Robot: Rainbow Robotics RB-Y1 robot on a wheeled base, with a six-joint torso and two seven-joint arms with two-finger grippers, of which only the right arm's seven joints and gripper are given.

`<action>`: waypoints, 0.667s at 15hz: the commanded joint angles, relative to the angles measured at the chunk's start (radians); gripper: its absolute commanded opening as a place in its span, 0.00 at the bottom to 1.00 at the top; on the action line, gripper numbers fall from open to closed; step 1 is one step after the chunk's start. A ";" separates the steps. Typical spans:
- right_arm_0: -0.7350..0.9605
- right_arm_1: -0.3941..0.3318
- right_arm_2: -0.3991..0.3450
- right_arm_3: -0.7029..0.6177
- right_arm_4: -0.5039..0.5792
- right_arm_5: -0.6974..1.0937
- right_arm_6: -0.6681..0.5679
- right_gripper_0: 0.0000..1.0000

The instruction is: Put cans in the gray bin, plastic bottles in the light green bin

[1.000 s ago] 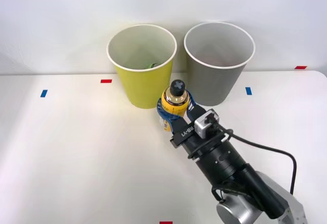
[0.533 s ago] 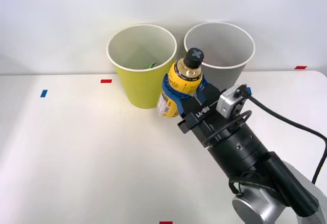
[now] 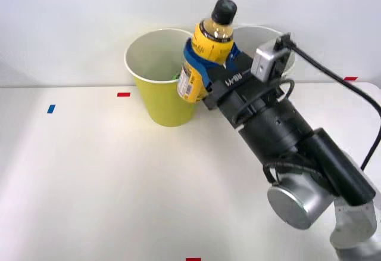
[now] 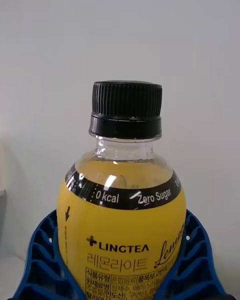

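right pincer (image 3: pixel 205 64) clamped on the yellow bottle (image 3: pixel 205 55), blue ribbed fingers (image 3: pixel 191 55) wrapped round the middle of it on both sides, no gap to the label. raised well clear of the table (image 3: pixel 89 171), up at the height of the bin rims. bottle held upright with a slight tilt, black cap (image 3: pixel 224 9) on top, clear neck under it, printed label facing the yellow-green side.

seen from the front, bottle hanging in front of the right edge of the light green bin (image 3: pixel 164 73), its lower end overlapping that bin's white rim; cannot tell whether truly over the opening or just nearer the camera. something small and greenish down inside that bin by the near wall, too small to make out. gray bin (image 3: pixel 286 55) just beside it on the right, mostly covered by the black wrist and the small camera block on it, only a bit of white rim and inside showing.

from the wrist, same bottle (image 4: pixel 122 215) filling the middle, cap (image 4: pixel 126 109) ridged and screwed shut, pale yellow liquid up to the shoulder, black band with "0 kcal" and "zero sugar", blue fingers (image 4: pixel 35 265) hugging both flanks, plain white wall behind.

red and blue tape marks (image 3: pixel 123 94) stuck on the table along the far edge.
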 commanded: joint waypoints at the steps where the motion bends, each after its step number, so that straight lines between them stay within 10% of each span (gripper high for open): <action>1: -0.078 0.085 -0.041 -0.002 -0.013 0.110 -0.017 0.00; 7: -0.202 0.246 -0.094 0.015 0.011 0.364 -0.008 0.00; 10: -0.310 0.305 -0.096 0.229 0.027 0.222 0.007 0.00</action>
